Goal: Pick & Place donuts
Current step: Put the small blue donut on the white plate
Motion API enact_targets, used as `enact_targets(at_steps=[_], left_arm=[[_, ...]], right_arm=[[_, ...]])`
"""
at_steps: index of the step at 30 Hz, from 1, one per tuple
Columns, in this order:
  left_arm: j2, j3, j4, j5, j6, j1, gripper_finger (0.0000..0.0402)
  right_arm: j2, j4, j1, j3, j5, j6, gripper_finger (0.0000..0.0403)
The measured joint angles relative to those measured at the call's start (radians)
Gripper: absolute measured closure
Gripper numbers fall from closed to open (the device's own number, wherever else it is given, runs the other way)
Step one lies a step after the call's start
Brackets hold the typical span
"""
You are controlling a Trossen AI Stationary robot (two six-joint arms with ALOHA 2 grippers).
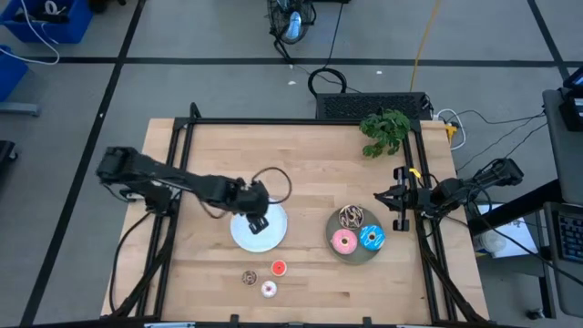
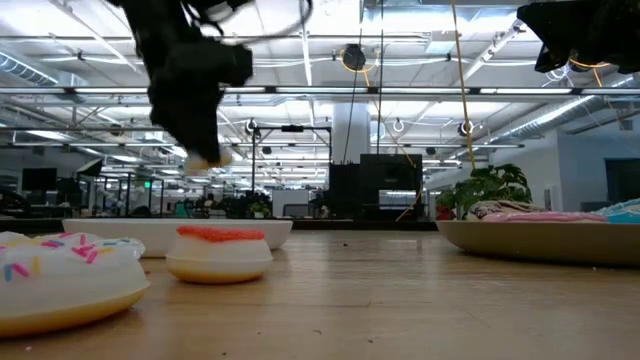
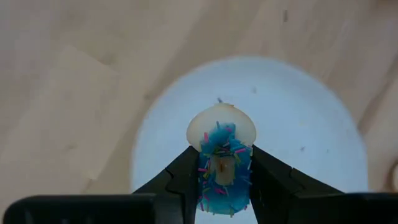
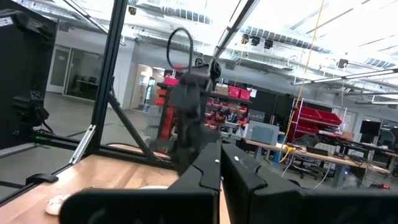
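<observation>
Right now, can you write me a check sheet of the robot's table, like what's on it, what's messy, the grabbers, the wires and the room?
Surface: wooden table, inside a black frame.
Job's things: tiny blue donut held in the left gripper above the white plate. Three larger donuts, pink, blue and speckled, lie on the grey plate. Tiny red-orange, brown and whitish-pink donuts lie on the table.
Clutter: green plant at the far right corner.
Grippers: left shut on the blue donut; right gripper shut, waiting at the right edge.
Cables: black coil and white leads on the floor.
Surroundings: grey floor, blue bins.
</observation>
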Motion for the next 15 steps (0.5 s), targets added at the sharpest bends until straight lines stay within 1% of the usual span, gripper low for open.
enact_targets(at_steps=[2,4,6,10,15], left_arm=[[0.063,0.0,0.028,0.051,0.033,0.011,0.0282],[0.12,0.0,0.054,0.079,0.068,0.016,0.0282],[0.161,0.0,0.067,0.075,0.093,0.016,0.0282],[0.21,0.0,0.066,0.041,0.095,0.021,0.0281],[0.223,0.0,0.061,0.034,0.109,0.022,0.0278]], right_arm=[[0.0,0.0,0.0,0.0,0.0,-0.004,0.0403],[0.0,0.0,0.0,0.0,0.0,-0.004,0.0403],[0.0,0.0,0.0,0.0,0.0,-0.005,0.0403],[0.0,0.0,0.0,0.0,0.0,-0.003,0.0403],[0.0,0.0,0.0,0.0,0.0,-0.001,0.0403]])
